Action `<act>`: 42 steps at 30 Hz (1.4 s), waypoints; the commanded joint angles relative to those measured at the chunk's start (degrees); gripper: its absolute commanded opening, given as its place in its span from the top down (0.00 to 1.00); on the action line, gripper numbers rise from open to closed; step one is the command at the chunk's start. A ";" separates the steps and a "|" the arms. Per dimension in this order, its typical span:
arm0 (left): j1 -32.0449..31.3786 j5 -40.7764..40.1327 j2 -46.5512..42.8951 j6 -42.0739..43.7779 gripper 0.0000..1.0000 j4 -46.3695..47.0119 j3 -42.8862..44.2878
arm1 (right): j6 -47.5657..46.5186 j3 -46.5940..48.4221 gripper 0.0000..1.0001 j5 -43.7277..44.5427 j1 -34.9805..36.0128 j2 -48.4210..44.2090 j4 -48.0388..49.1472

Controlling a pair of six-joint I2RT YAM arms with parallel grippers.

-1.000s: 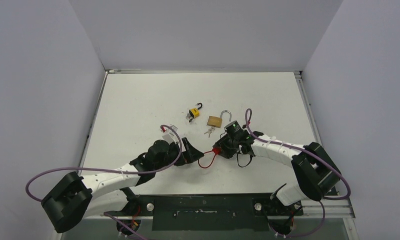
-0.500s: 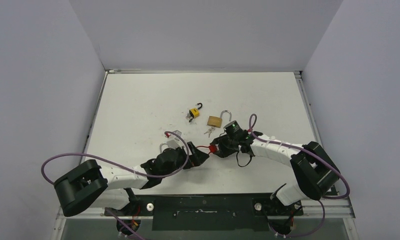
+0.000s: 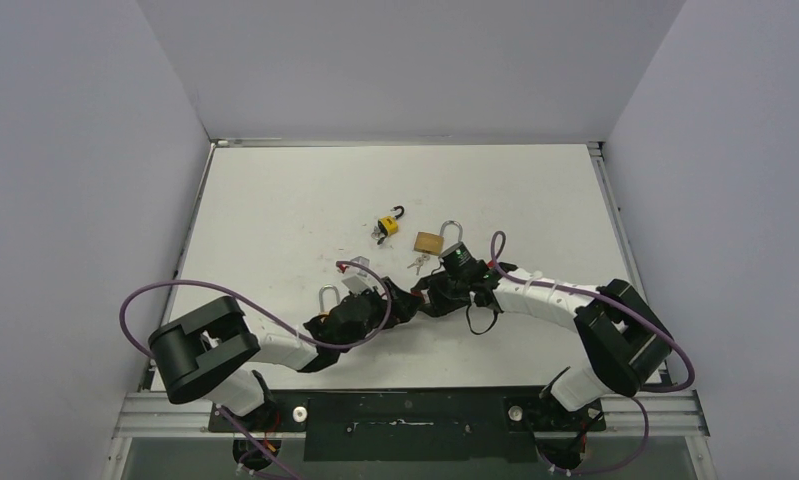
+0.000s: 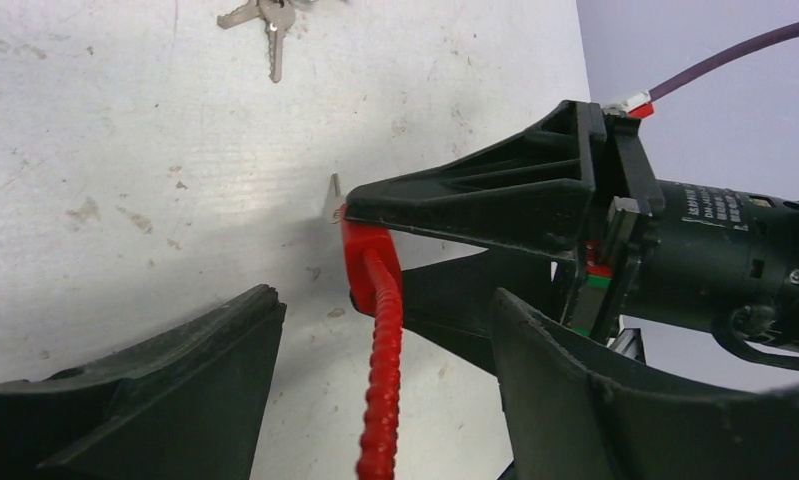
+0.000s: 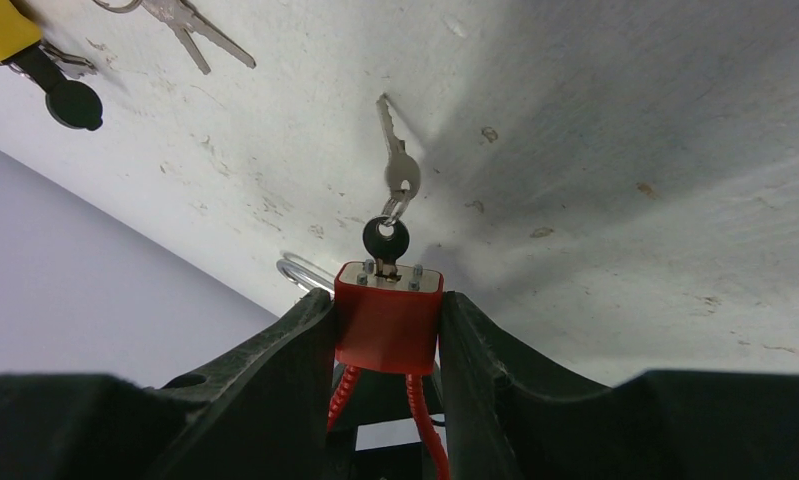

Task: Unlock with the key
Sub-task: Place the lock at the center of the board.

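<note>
A white table (image 3: 275, 200) stands inside a small booth. Its surface is matte and carries many small scuffs and dark specks (they show best in the two wrist views). Three plain, pale lilac-grey walls close it in: the back wall (image 3: 405, 60), the left wall (image 3: 65, 200) and the right wall (image 3: 735, 150). A thin metal strip (image 3: 405, 142) runs along the table's far edge. The light is even and soft.

Entry 1, left gripper (image 3: 399, 300): I log it carried right from table centre, now just beside right gripper (image 3: 427, 291).
Entry 2, its jaws: narrower than a second ago, now straddling cable (image 4: 383, 380).
Entry 3, lock (image 5: 388, 315): shifted slightly up-left; cable loop now hidden in top view.
</note>
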 commanded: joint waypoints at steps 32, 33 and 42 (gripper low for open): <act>2.56 6.60 -11.22 3.05 0.40 -0.95 -2.85 | 0.17 -7.09 0.63 0.90 -2.20 -5.28 1.05; 2.60 7.44 -11.62 3.10 0.39 -1.08 -3.04 | 0.18 -7.19 0.63 0.86 -2.31 -5.13 1.16; 3.62 10.57 -17.58 2.25 0.03 2.12 -8.38 | -1.31 -6.67 0.63 1.15 -2.78 -3.59 0.50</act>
